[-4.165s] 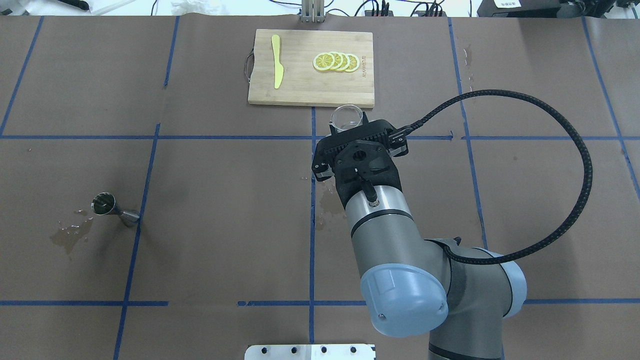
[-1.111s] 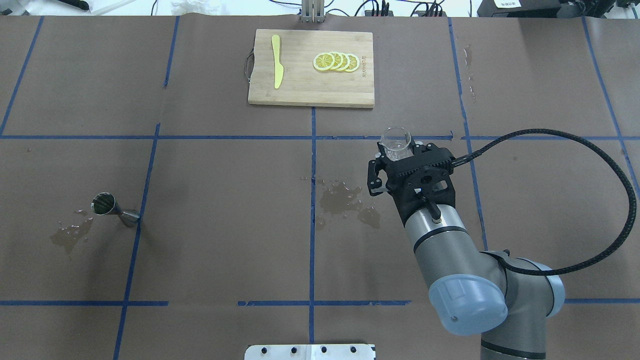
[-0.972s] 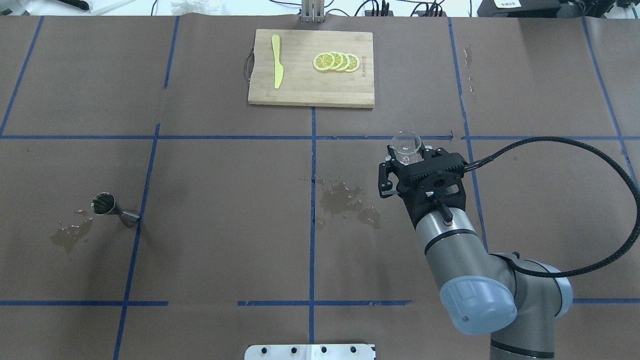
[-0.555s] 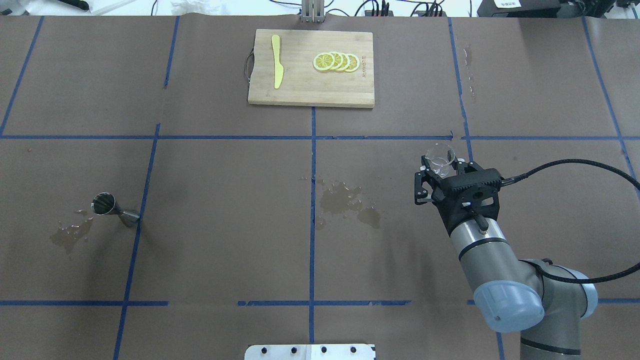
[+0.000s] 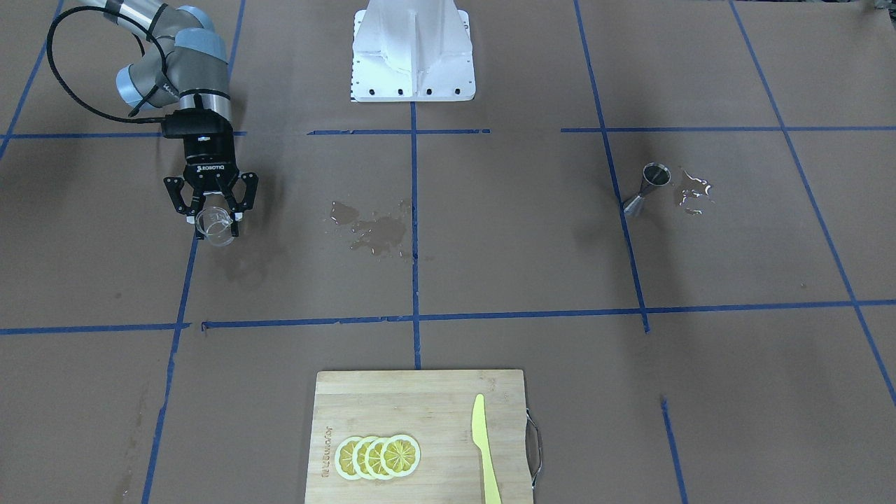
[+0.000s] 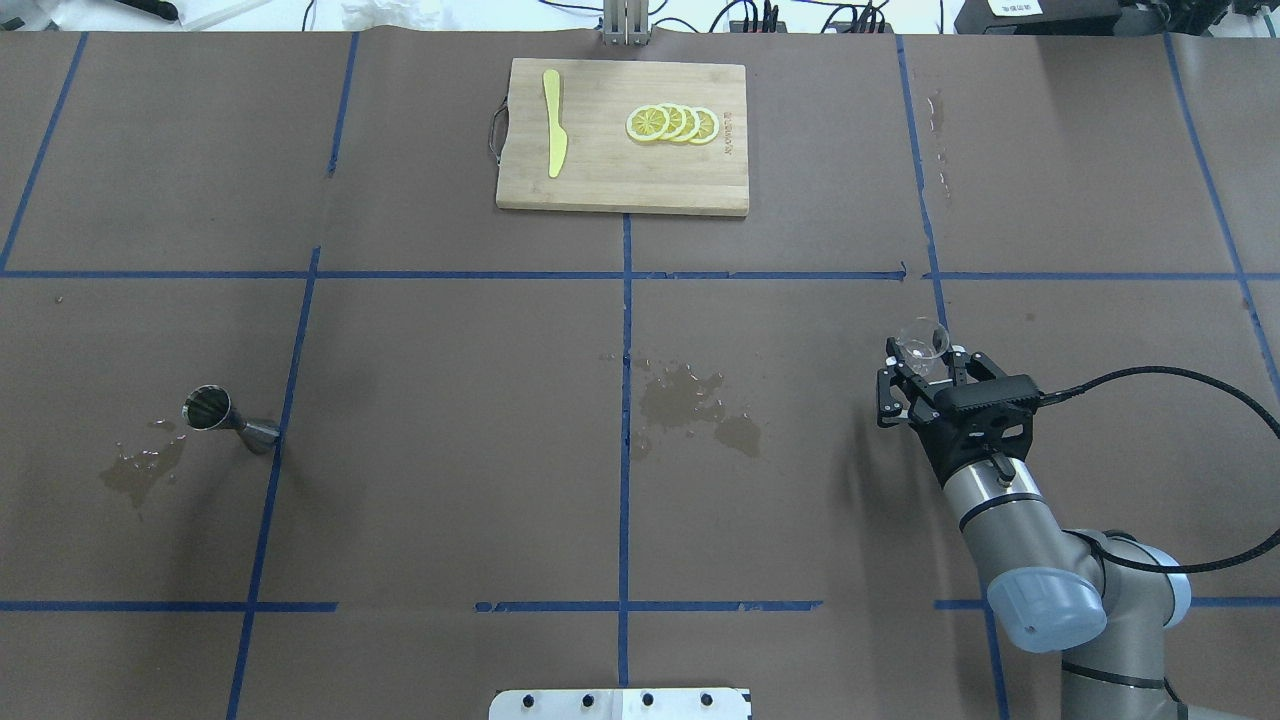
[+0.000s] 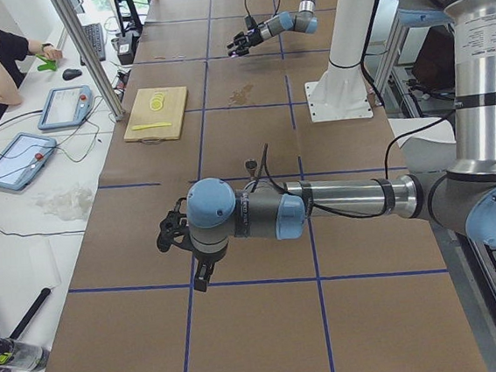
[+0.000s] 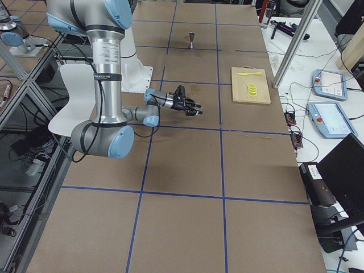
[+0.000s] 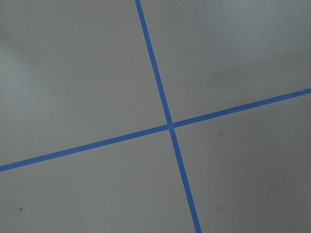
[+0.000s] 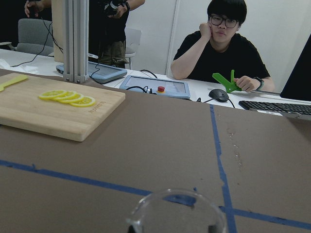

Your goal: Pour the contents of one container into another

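Right gripper [image 6: 925, 358] is clenched on the beaker [image 6: 922, 336], glass upright between the fingers. Since four seconds back you have carried it from just in front of the cutting board [image 6: 620, 175] out to the right side of the table [image 6: 450, 520] and down low. Cannot tell whether its base touches yet. Jigger [image 6: 210, 410] has not moved: it stands well apart on the left side, with a wet patch [image 6: 140, 472] beside it and a second spill [image 6: 690, 402] mid-table. The beaker looks empty and is travelling away from the jigger, so this reads as a set-down after pouring, not an approach. Left gripper [image 7: 172, 235] shows only from the side; it is open and empty.
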Robot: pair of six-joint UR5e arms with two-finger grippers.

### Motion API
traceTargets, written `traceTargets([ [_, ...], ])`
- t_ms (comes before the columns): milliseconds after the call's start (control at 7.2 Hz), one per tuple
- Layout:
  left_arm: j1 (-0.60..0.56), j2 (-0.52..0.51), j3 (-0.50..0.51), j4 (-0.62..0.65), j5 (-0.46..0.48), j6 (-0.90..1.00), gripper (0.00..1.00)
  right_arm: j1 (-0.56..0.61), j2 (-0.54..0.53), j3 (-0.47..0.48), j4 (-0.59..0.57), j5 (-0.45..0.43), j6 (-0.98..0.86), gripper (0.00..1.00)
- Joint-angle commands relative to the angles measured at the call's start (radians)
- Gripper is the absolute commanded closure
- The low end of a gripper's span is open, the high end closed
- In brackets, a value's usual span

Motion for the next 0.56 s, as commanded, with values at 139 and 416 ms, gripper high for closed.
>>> traceTargets([
  [139, 0.0, 0.0, 0.0, 0.0, -0.002, 0.0, 0.0, 0.003, -0.107, -0.005, 0.083, -0.002, -0.014, 1.0],
  [416, 0.0, -0.002, 0.0, 0.0, -0.003, 0.0, 0.0, 0.001, -0.106, -0.018, 0.085, -0.002, -0.009, 1.0],
])
